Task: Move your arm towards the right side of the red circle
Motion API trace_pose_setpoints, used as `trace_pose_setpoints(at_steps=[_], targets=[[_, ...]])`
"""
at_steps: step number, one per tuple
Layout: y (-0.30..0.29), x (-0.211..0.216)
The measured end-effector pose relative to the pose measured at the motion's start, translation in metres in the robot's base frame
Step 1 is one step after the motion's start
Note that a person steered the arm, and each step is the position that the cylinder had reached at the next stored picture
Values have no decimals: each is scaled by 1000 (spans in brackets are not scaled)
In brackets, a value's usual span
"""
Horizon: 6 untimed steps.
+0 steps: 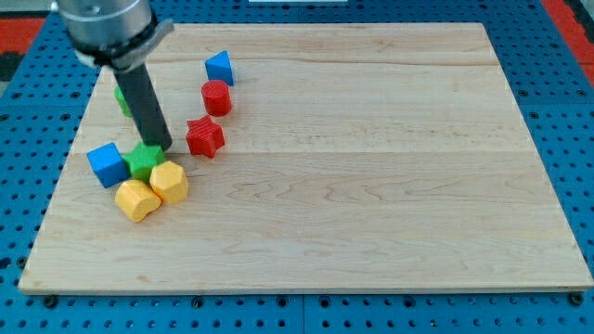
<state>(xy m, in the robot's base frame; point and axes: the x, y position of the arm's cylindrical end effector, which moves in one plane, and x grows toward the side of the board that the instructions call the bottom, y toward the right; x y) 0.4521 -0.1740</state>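
Note:
The red circle [216, 96] stands near the board's upper left, just below the blue triangle [220, 67]. A red star [205, 136] lies below the red circle. My tip [159, 146] is at the lower end of the dark rod, left of the red star and down-left of the red circle. It touches the top edge of a green star [145, 162]. A blue cube [108, 163] sits left of the green star. Two yellow blocks [170, 181] [136, 199] lie below it. Another green block [121, 98] is mostly hidden behind the rod.
The wooden board [371, 186] lies on a blue pegboard table [566, 111]. The arm's grey body [107, 28] hangs over the board's upper left corner.

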Motion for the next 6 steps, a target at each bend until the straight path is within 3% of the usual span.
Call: trace_pose_setpoints(at_steps=[2,3,4,5,6], targets=[[32,17],[78,18],[88,58],[58,92],[65,53]])
